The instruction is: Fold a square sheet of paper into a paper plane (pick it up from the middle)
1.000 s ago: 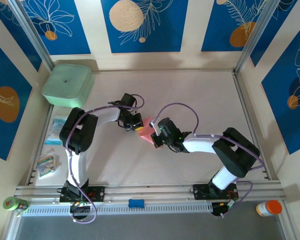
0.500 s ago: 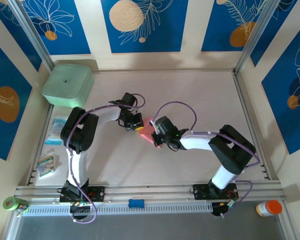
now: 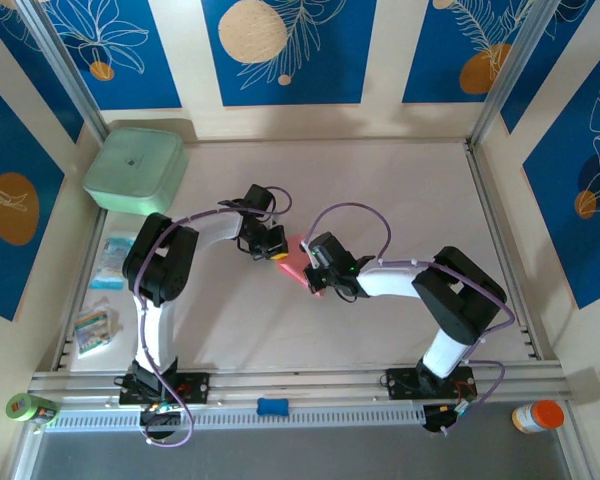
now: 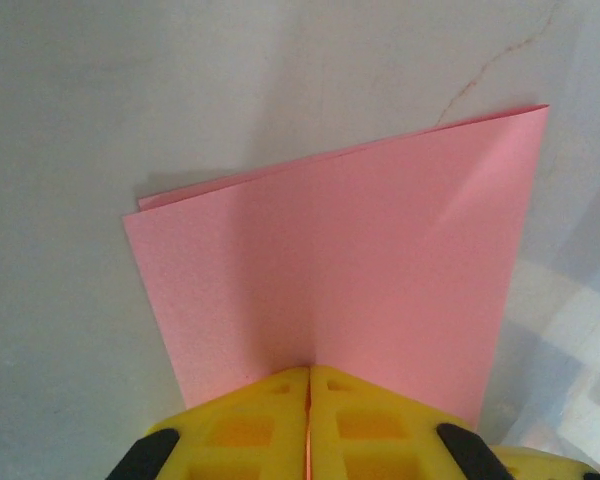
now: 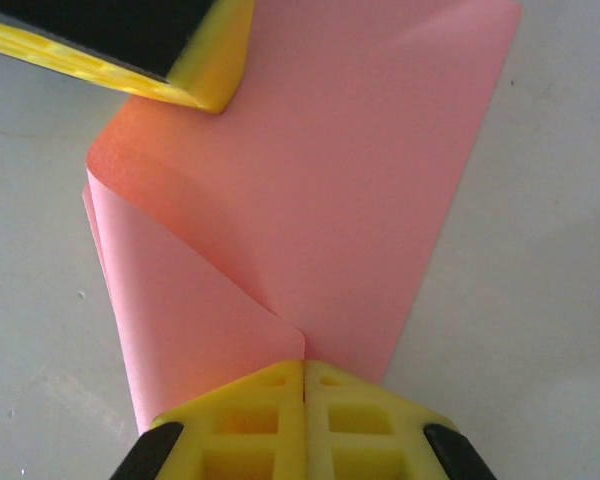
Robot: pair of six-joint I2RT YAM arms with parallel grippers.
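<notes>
The square sheet of paper (image 3: pixel 298 259) is pink and lies partly folded in the middle of the table, between both grippers. In the left wrist view the paper (image 4: pixel 340 270) lies flat with two layers showing at its far edge. My left gripper (image 4: pixel 309 370) is shut, its yellow tips pressed down on the paper's near part. In the right wrist view a flap of the paper (image 5: pixel 195 310) curls over from the left and ends at my right gripper (image 5: pixel 305 362), which is shut with its tip on the sheet. The left gripper's finger (image 5: pixel 212 62) rests on the far corner.
A mint-green square box (image 3: pixel 136 170) stands at the back left. Small printed packets (image 3: pixel 107 262) (image 3: pixel 93 330) lie along the left edge. A green roll (image 3: pixel 25 407), a blue piece (image 3: pixel 272 406) and an orange-capped bottle (image 3: pixel 538 415) sit by the front rail.
The right arm has swung slightly left, bringing its gripper a little further onto the paper. The left gripper has stayed pressed on the sheet.
</notes>
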